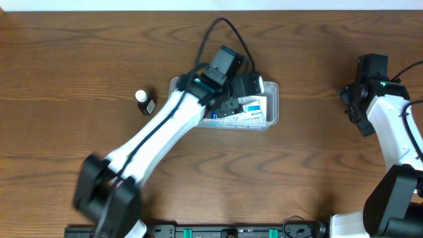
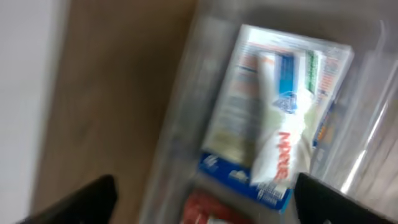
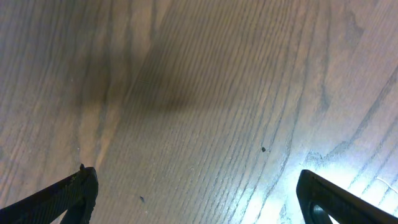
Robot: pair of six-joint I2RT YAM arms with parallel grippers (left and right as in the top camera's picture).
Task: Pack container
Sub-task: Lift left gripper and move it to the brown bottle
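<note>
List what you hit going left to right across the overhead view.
small bottle → container → right arm. The left arm overlaps the container, so it is left out.

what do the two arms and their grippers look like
The left arm and right arm have white shells with black joints and a small green light near the wrist. A black cable loops off the left wrist. The left gripper and right gripper have plain black fingers.
</note>
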